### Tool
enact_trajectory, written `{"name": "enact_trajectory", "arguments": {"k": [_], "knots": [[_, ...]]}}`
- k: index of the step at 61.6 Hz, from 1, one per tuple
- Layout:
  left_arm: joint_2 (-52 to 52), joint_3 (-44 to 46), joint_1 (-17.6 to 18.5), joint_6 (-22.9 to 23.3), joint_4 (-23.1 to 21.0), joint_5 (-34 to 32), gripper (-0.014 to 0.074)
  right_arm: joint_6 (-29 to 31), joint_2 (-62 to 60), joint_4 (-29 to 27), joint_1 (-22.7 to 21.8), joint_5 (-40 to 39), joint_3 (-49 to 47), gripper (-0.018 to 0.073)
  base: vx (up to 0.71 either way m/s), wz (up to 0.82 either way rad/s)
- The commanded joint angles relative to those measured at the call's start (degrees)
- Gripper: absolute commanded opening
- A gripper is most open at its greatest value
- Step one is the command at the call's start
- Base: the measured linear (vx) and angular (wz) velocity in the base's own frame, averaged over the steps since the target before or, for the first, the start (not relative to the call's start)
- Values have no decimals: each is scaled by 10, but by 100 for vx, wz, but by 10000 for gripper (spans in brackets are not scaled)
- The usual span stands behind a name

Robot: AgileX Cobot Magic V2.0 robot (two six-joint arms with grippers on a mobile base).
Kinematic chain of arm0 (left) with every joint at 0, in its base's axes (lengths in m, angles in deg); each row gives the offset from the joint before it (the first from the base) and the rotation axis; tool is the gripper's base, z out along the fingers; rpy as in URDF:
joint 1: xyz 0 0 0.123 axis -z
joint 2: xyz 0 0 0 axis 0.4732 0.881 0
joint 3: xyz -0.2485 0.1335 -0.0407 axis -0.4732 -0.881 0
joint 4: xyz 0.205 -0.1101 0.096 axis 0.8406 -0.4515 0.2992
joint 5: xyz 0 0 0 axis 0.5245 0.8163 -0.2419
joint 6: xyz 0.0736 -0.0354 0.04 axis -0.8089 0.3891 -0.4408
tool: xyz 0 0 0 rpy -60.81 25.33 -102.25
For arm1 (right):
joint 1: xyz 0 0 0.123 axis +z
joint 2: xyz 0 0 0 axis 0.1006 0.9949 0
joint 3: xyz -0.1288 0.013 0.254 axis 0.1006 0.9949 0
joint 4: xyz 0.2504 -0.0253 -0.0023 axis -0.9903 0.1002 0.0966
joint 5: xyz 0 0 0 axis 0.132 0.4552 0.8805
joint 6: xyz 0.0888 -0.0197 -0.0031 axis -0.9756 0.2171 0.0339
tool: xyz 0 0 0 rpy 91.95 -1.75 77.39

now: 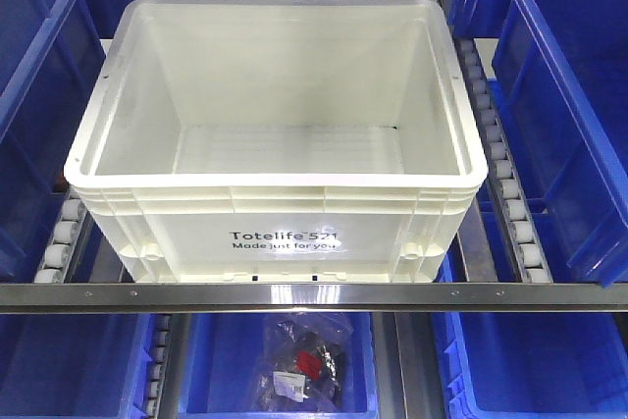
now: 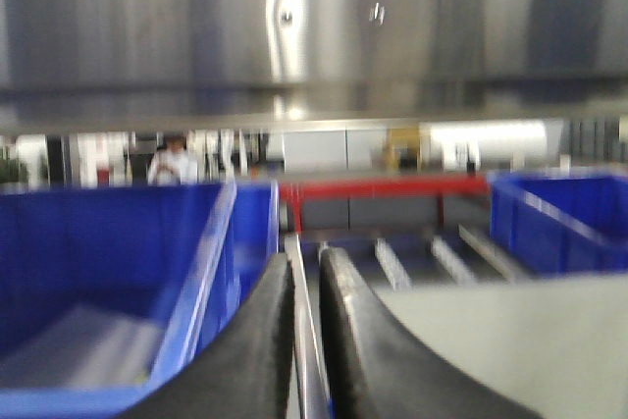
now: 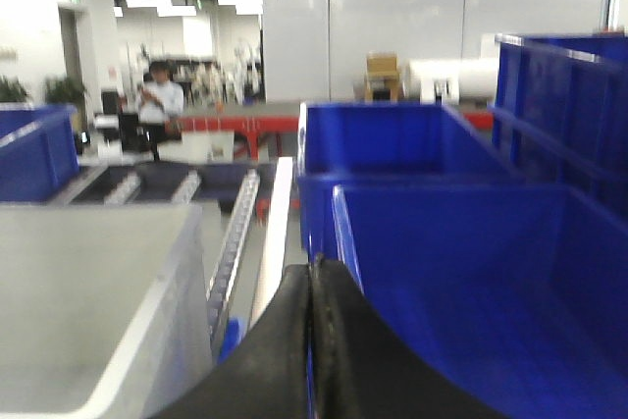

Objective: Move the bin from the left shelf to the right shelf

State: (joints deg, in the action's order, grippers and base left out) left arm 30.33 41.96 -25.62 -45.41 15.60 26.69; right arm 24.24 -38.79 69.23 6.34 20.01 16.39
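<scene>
The bin, a large white tote printed "Totelife 521", stands empty on a grey rack with white roller lanes and a steel front rail, which fits the right shelf. Its front wall is against that rail. Neither gripper shows in the front view. In the left wrist view my left gripper is shut to a narrow slit, holding nothing, with the bin at its right. In the right wrist view my right gripper is shut and empty, with the bin at its left.
Blue bins flank the white one closely on both sides. A lower blue bin holds a bagged item. A steel shelf beam runs overhead of the left gripper. A person stands far behind.
</scene>
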Motion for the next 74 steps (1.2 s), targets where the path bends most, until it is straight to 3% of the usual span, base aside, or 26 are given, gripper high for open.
{"name": "enact_trajectory", "arguments": {"k": [1,18,47,57,67,74], "knots": [[54,43,0,2,-2,53,56,4,49,6,-1,18,-43,-9,0,0],[131,46,0,2,-3,194,56,4,148,2,-1,104,-47,-9,0,0],[140,39,0,4,-4,195,76,2,182,-2,-1,108,-47,11,0,0],[141,39,0,4,-4,191,211,5,182,-1,-1,111,-47,158,0,0],[141,39,0,4,-4,183,440,5,182,-1,-1,110,-47,437,0,0],[141,39,0,4,-4,177,540,4,182,0,-1,106,-47,606,0,0]]}}
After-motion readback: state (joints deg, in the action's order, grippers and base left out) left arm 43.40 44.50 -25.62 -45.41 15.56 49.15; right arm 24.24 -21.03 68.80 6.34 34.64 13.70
